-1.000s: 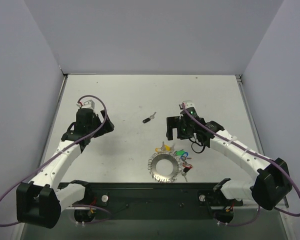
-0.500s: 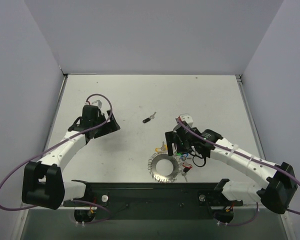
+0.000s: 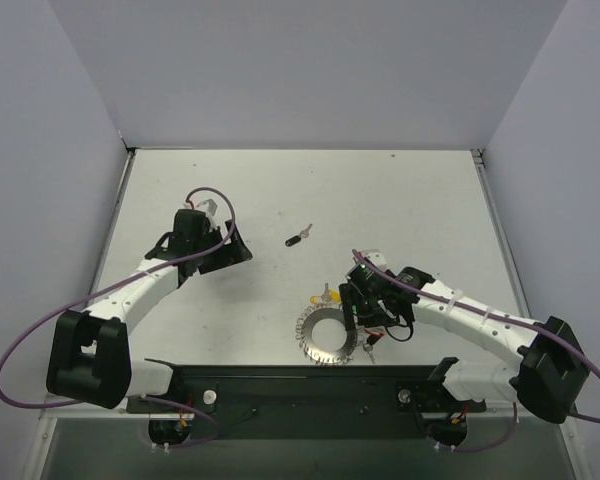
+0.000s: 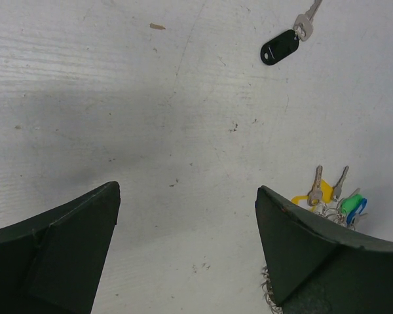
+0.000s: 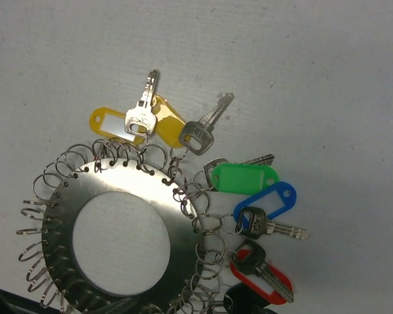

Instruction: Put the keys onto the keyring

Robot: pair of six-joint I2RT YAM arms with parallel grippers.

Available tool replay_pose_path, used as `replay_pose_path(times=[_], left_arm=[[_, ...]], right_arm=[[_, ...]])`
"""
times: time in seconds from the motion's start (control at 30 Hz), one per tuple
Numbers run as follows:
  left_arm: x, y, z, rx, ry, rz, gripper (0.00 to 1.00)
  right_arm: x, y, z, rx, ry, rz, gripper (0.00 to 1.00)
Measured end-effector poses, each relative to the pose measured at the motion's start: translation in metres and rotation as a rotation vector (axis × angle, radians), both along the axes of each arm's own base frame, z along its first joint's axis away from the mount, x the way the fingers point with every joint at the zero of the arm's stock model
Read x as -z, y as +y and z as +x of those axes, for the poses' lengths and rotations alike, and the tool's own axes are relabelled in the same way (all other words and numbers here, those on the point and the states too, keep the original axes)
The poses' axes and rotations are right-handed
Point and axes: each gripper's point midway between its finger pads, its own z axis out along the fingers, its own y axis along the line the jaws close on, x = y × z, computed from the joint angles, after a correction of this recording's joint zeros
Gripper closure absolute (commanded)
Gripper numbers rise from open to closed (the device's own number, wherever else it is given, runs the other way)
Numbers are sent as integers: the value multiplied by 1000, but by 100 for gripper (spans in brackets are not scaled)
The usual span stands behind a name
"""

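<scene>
Our left gripper (image 4: pixel 187 190) hangs with its fingers spread wide and nothing between them, over the bare white tabletop (image 4: pixel 118 98). Our right gripper (image 3: pixel 358 305) sits low at the right rim of the large flat silver keyring (image 5: pixel 144 183) with its coil-fringed edge. Its fingers are parted. The small silver keys with yellow, green, blue and red plastic tags (image 5: pixel 244 178) fan out from that rim, seemingly hooked on its loops. The black-headed key (image 4: pixel 280 47) lies alone, well apart up the table. We judge it the one left to hang: next the left gripper must reach and pinch it, while the right steadies the ring.
</scene>
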Motion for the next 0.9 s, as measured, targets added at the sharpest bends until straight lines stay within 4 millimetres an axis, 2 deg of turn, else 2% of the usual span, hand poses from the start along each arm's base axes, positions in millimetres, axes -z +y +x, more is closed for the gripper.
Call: replay_pose_path(times=[0.13, 0.33, 0.47, 0.77, 0.9], left_arm=[[0, -3, 0, 10, -4, -2, 7], [0, -5, -2, 17, -1, 0, 7], [0, -6, -2, 19, -1, 1, 7], [0, -11, -4, 33, -1, -1, 10], [4, -18, -7, 58, 11, 1, 11]], right_arm=[[8, 1, -10, 6, 53, 10, 38], [23, 3, -21, 20, 139, 0, 38], [28, 2, -19, 31, 154, -7, 38], [21, 2, 19, 102, 68, 63, 38], [20, 10, 38, 97, 56, 83, 38]])
